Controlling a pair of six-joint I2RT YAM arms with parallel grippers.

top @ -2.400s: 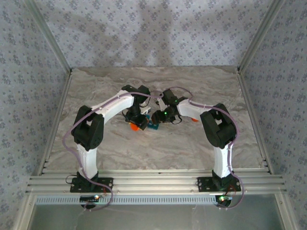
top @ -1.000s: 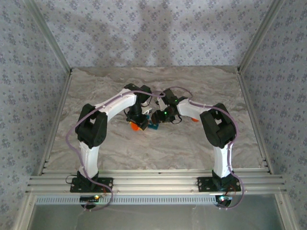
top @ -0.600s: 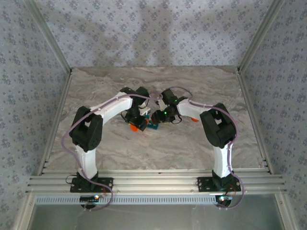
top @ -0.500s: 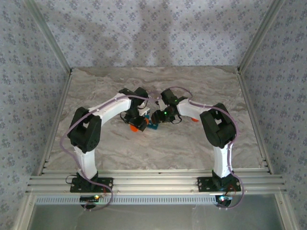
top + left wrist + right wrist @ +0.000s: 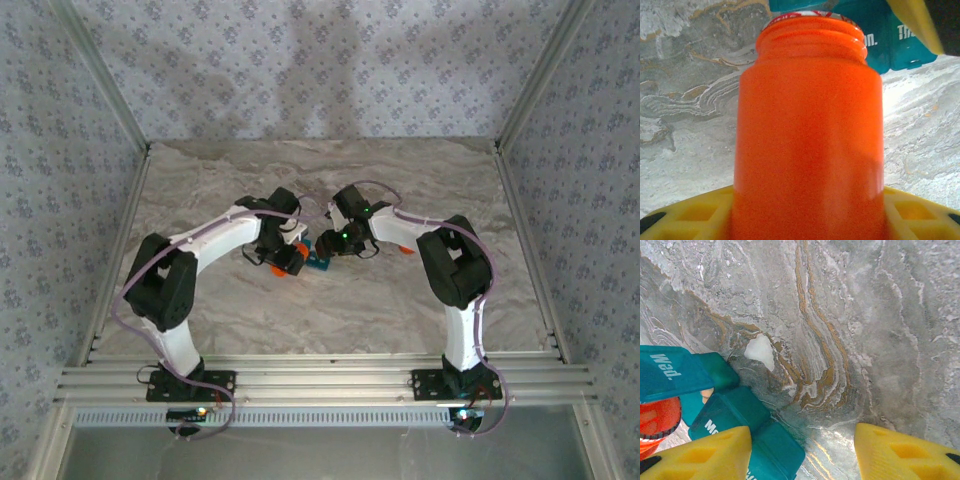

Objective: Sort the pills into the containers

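Left hand [image 5: 285, 251] clamped on orange bottle [image 5: 807, 125], mouth tipped at containers [image 5: 735, 415], centre of tabletop [image 5: 865, 315], one lid [image 5: 670, 372] up. Right hand [image 5: 802, 450] fingers apart, one just beside them. Pouring step on; most sorting likely left.

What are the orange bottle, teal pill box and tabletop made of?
Orange bottle: likely translucent plastic, glossy, moulded screw threads at the neck. Teal pill box: probably plastic, smooth, white printed lettering on its lids. Tabletop: marble look, grey with tan veins; real stone or printed laminate, I cannot tell.
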